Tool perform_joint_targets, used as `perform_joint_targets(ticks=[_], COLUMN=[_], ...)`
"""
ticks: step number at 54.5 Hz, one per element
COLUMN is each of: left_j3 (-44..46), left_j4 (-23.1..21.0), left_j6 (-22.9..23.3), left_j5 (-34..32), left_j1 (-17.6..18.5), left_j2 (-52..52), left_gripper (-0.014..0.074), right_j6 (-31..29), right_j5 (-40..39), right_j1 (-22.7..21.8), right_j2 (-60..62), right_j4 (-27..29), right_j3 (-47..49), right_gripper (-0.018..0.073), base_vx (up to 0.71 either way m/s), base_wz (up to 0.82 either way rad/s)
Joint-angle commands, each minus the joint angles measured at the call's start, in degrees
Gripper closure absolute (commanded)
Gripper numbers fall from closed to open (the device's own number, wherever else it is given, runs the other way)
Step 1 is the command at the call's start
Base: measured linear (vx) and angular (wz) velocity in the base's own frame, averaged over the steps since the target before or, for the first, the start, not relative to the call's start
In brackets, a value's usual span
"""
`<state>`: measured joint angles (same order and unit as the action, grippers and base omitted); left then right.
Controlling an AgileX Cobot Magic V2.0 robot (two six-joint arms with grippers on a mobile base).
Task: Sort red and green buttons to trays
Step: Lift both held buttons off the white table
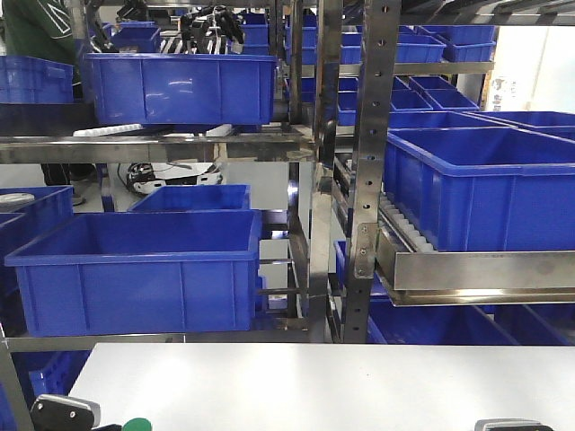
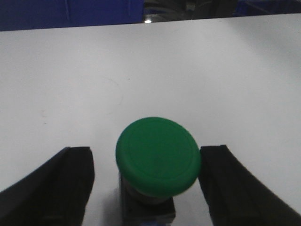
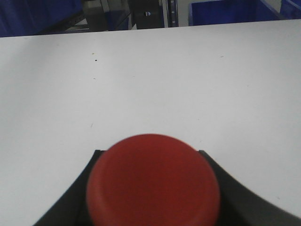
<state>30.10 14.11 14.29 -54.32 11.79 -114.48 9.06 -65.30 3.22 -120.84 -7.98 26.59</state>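
The green button [image 2: 158, 162] stands upright on the white table [image 2: 150, 70], its dark base under the round cap. My left gripper [image 2: 146, 155] is open around it: the right finger [image 2: 230, 188] touches the cap's edge and the left finger [image 2: 70, 188] stands a gap away. The green cap [image 1: 137, 424] also peeks in at the bottom of the front view beside my left gripper [image 1: 63, 411]. My right gripper [image 3: 149, 153] is shut on the red button [image 3: 153, 181], fingers tight against both sides of its cap. Both trays are out of view.
Behind the table's far edge [image 1: 314, 346] stand steel racks [image 1: 368, 180] holding several deep blue crates [image 1: 144, 269]. The top of my right gripper [image 1: 508, 424] shows at the bottom right of the front view.
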Motion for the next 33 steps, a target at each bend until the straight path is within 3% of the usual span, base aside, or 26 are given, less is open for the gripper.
perform_joint_targets(ticks=[1, 7, 16, 26, 33], left_j3=[1.16, 1.16, 1.11, 0.76, -1.61], left_j4=[-1.24, -3.01, -3.86, 0.91, 3.16], left_j6=[0.49, 0.41, 0.37, 0.56, 0.64], left_j5=[-10.72, -15.03, -16.25, -15.29, -11.46], left_j1=[0.27, 0.27, 0.27, 0.27, 0.27], left_j2=[-0.62, -3.37, -3.96, -2.11, 5.13], left_gripper=[0.0048, 0.0199, 0.0604, 0.0601, 0.0599], right_j6=[-0.01, -0.01, -0.01, -0.01, -0.24], right_j5=[-11.27, -11.35, -11.36, -11.36, -11.23], right_j1=[-0.54, -0.54, -0.54, -0.54, -0.54], right_j2=[2.13, 2.13, 2.13, 4.18, 10.49], right_j4=[-0.17, -0.17, -0.35, -1.76, -1.68], right_j3=[0.77, 0.77, 0.72, -0.63, -4.06], right_gripper=[0.0567, 0.0567, 0.0567, 0.0567, 0.0567], base_vx=[0.0, 0.0, 0.0, 0.0, 0.0], base_wz=[0.0, 0.0, 0.0, 0.0, 0.0])
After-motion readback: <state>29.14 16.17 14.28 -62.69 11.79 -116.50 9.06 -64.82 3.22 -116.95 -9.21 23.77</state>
